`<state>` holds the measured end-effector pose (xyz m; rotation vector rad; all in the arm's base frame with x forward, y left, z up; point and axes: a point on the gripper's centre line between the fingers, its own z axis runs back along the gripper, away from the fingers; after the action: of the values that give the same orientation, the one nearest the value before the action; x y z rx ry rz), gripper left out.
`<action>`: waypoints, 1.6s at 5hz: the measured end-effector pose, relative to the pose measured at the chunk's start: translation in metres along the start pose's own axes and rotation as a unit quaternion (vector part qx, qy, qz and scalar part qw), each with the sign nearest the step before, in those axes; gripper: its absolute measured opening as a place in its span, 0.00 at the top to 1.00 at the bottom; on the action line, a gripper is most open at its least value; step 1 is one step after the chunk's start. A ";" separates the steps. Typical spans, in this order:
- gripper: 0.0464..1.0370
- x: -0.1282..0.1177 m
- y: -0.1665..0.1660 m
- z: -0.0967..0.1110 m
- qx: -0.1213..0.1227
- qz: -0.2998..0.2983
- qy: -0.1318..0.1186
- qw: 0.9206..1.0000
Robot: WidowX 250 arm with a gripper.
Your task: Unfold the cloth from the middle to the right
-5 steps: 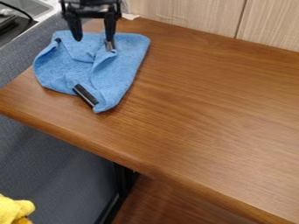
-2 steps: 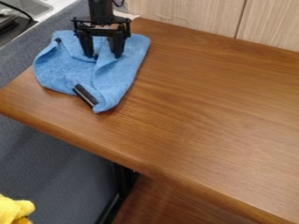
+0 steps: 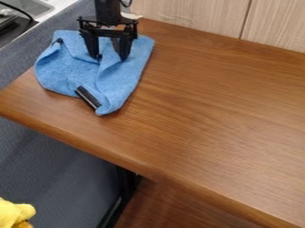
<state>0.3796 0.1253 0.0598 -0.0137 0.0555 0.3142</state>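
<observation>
Gripper [image 3: 111,59] slides toward five o'clock over rumpled blue cloth [image 3: 116,87]

Working from a distance, I have my gripper slightly toward five o'clock of its place a second ago, and the cloth has crept barely toward three. My jaws stand apart, pointing down over the cloth's twelve-to-one-o'clock part, one on each side of a raised fold; whether the tips press into the fabric, I cannot tell. Folded and creased, the cloth lies on the wooden bench [image 3: 208,111] between ten and eleven o'clock in my view, with a black strip [image 3: 88,97] near its six o'clock edge. Pale wood-grain panels [image 3: 191,15] stand behind the bench at one o'clock. Part of a sink [image 3: 33,6] shows near eleven, and something yellow [image 3: 13,213] sits between seven and eight.
</observation>
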 end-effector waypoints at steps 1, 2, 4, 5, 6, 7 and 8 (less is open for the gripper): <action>0.09 -0.001 -0.003 -0.003 0.000 -0.002 -0.001 1.000; 0.35 0.000 -0.002 -0.003 0.005 0.009 -0.003 1.000; 0.81 0.001 0.001 -0.002 0.012 0.017 -0.005 1.000; 0.93 0.000 0.002 -0.003 0.013 0.018 -0.004 1.000; 0.97 0.000 0.002 -0.001 0.013 0.018 -0.006 1.000; 0.97 -0.001 0.000 0.017 0.010 0.012 -0.029 0.999; 0.97 -0.004 -0.007 0.025 0.009 0.007 -0.035 0.999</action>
<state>0.3796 0.1182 0.0846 0.0164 -0.0118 0.3285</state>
